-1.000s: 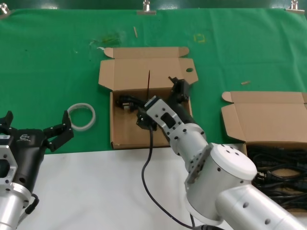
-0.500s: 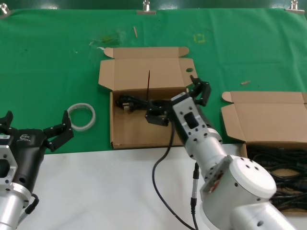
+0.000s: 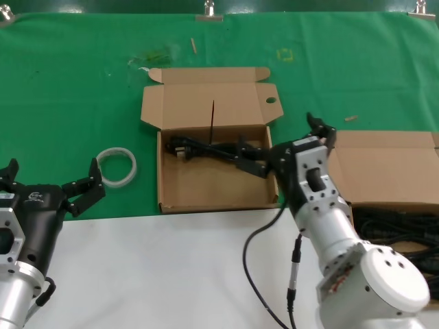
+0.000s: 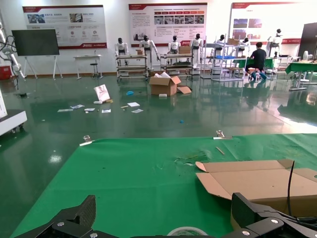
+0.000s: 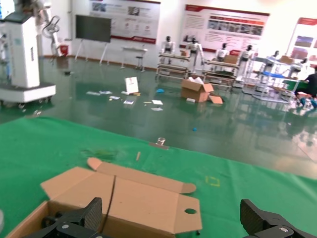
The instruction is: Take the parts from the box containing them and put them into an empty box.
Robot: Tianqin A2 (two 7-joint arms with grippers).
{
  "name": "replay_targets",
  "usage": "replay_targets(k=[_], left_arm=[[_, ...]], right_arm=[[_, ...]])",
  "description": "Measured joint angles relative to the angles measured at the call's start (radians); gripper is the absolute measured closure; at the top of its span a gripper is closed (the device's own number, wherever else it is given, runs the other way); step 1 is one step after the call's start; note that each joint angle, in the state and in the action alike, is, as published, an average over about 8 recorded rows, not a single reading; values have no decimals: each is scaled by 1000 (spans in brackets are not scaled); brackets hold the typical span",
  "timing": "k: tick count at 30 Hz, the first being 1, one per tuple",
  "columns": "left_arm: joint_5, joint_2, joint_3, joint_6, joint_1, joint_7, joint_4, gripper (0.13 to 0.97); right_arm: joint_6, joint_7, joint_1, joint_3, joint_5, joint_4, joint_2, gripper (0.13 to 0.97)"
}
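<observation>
A bare white tabletop (image 3: 158, 274) edge lies nearest, giving way to smooth green cloth (image 3: 68, 89). The left tool (image 3: 51, 184) waits at the near left, fingers spread wide, beside a white tape ring (image 3: 116, 166). The right tool (image 3: 291, 140) hangs between the two cardboard boxes, fingers wide and empty. One black cable bundle (image 3: 212, 149) lies in the holed-flap box (image 3: 209, 178); more cables (image 3: 398, 236) fill the right box (image 3: 384, 168). Beyond, a glossy hall floor (image 4: 148, 124).

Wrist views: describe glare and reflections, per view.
Left wrist view: the glossy hall floor mirrors the lit wall posters, with a bright patch at far right. Right wrist view: the same floor sheen, the far wall washed pale; the holed box lid is evenly lit.
</observation>
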Motion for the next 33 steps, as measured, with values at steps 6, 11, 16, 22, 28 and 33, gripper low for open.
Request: replay_targets(k=[6,11,16,22,28,33], left_arm=[[0,0,0,0,0,0,0,132],[0,0,0,0,0,0,0,132],[0,0,0,0,0,0,0,132],[0,0,0,0,0,0,0,132],[0,0,0,0,0,0,0,132],[0,0,0,0,0,0,0,132]], right_arm=[[-44,112,-56,71,-76,37,0,129],[-80,203,-102,129,-139,68,0,129],[-116,297,-149,189,-203,100,0,129],[-160,408,-205,260,-279,137,0,129],[-203,517,-259,330,-353,174,0,129],[-221,563,-282,359,-384,189,0,129]])
